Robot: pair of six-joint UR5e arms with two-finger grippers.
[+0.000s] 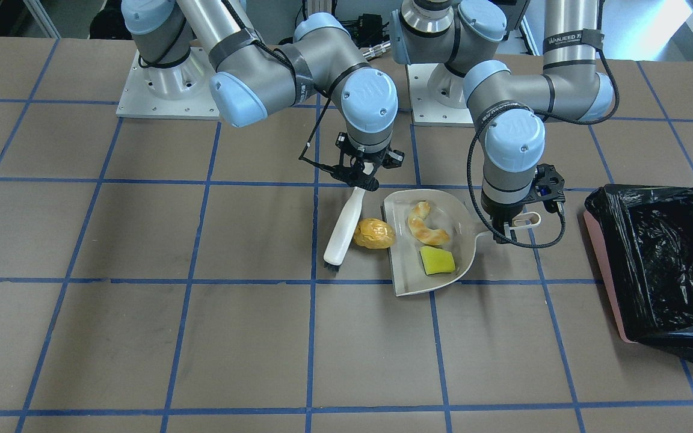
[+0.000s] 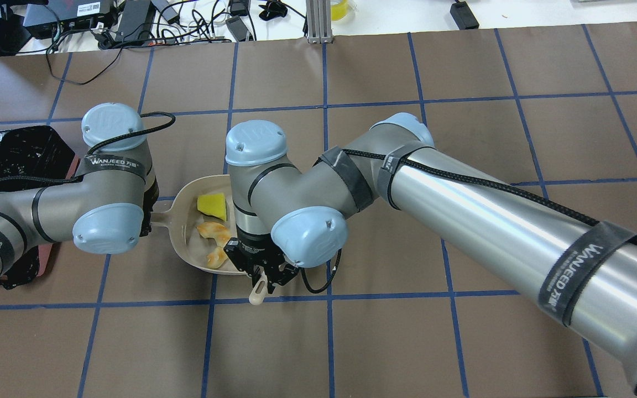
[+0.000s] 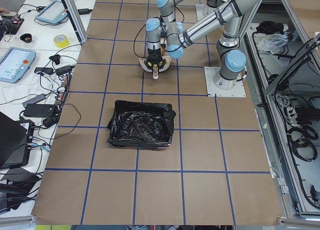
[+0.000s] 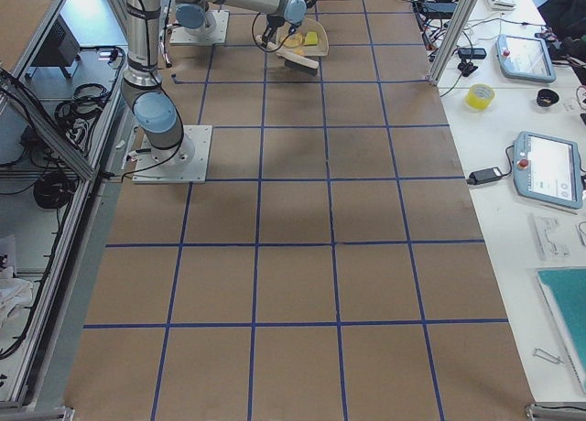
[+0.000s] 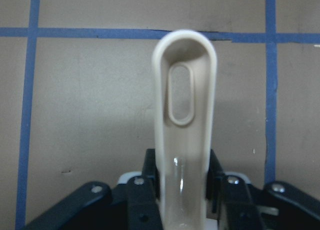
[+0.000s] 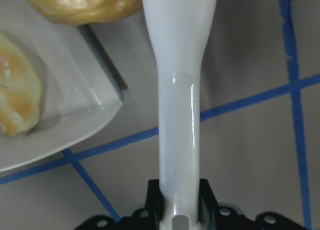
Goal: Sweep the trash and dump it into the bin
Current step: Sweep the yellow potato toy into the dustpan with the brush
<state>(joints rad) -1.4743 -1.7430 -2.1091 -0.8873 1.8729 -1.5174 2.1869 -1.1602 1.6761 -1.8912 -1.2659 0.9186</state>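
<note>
From the front, the right gripper pinches the top of a white brush. The brush leans down, and its black hairs touch the table. The bread roll lies on the table between the brush and the dustpan, just beside both. The croissant and the yellow wedge lie inside the dustpan. The left gripper is at the dustpan's handle. The bin, lined in shiny black, stands well apart, on the left arm's side.

From overhead, the big right arm hides the bread roll and one side of the dustpan. The left arm covers part of the bin.

In the left side view, the bin sits alone, closer to the camera than both arms.

In the right side view, the dustpan is far away and small.

The left wrist camera shows the fingers squeezing the dustpan's handle from both sides.

The right wrist camera shows the fingers squeezing the brush's handle. The bread roll is right at the dustpan's open edge.
</note>
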